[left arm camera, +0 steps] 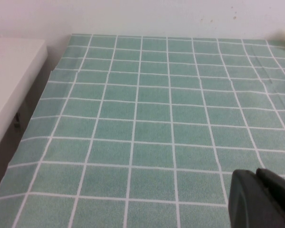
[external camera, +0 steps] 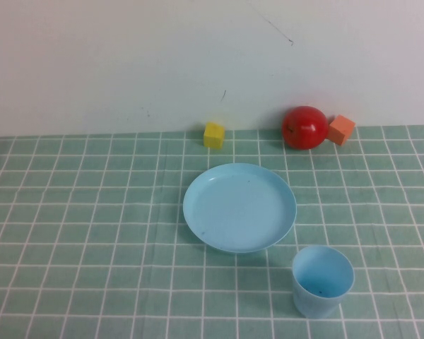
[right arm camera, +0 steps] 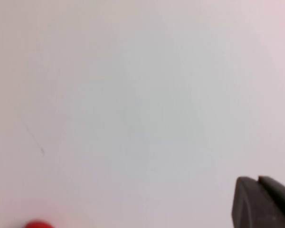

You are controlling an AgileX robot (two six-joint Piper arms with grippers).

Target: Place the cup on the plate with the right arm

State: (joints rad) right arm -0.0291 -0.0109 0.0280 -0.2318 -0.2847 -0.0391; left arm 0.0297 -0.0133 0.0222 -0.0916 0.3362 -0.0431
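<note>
Cup (external camera: 322, 280) upright on the bench (external camera: 92, 212), near plate (external camera: 239, 207) but apart from it; right gripper (right arm camera: 259, 202) facing the wall, jaws closed and empty; left gripper (left arm camera: 259, 199) low over the bench, jaws together.

I count one round light-blue plastic plate (external camera: 239, 207) and one small light-blue plastic cup (external camera: 322, 280) on the green checked tablecloth (external camera: 92, 233). Along its far edge I count two small foam cubes, one yellow (external camera: 213, 134) and one orange (external camera: 341, 129), plus one shiny red ball (external camera: 304, 127).
</note>
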